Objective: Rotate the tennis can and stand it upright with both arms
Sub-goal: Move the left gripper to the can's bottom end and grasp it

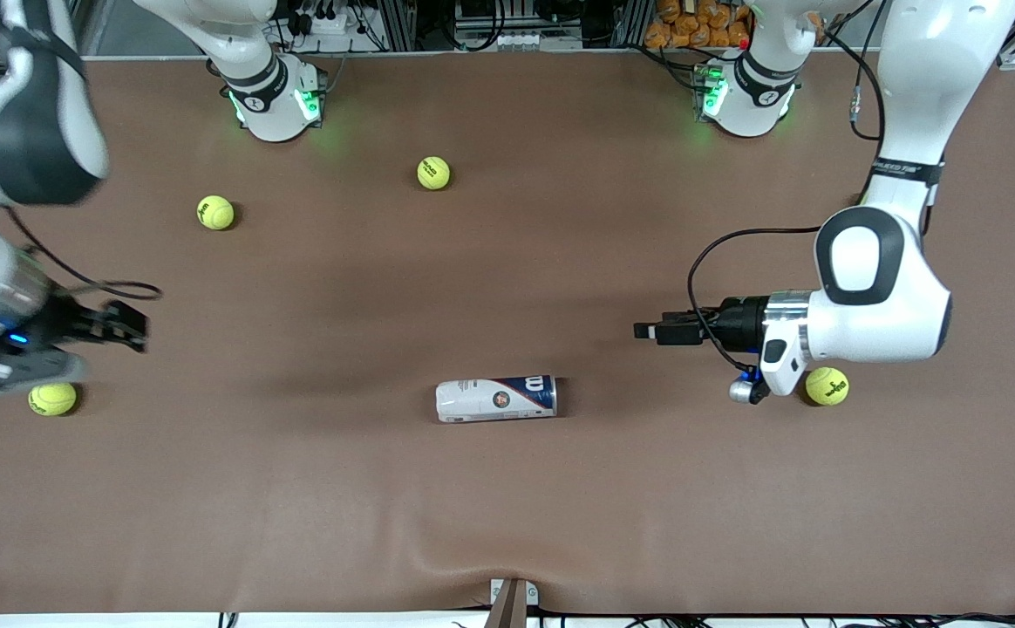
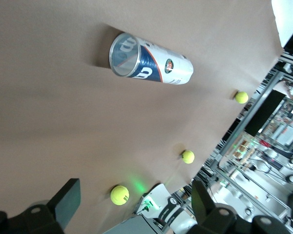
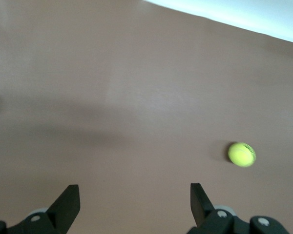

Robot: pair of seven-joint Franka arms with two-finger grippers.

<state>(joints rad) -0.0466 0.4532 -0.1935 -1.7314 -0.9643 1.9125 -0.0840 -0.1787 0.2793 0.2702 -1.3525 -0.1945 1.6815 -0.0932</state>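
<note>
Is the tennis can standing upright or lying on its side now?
Lying on its side. The tennis can rests lengthwise on the table, and no gripper touches it.

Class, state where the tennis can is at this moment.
The tennis can lies on its side on the table mid-length, nearer the front camera than the two balls nearer the bases, with both grippers apart from it.

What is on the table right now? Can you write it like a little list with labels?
tennis can: lying on its side on the table, nothing touching it
can's open silvery end: toward the left arm's end of the table
left gripper: open, above bare table, pointing toward the can
right gripper: open, above the table at the right arm's end
tennis balls: four loose, one by the left arm, one by the right gripper, two nearer the bases
</note>
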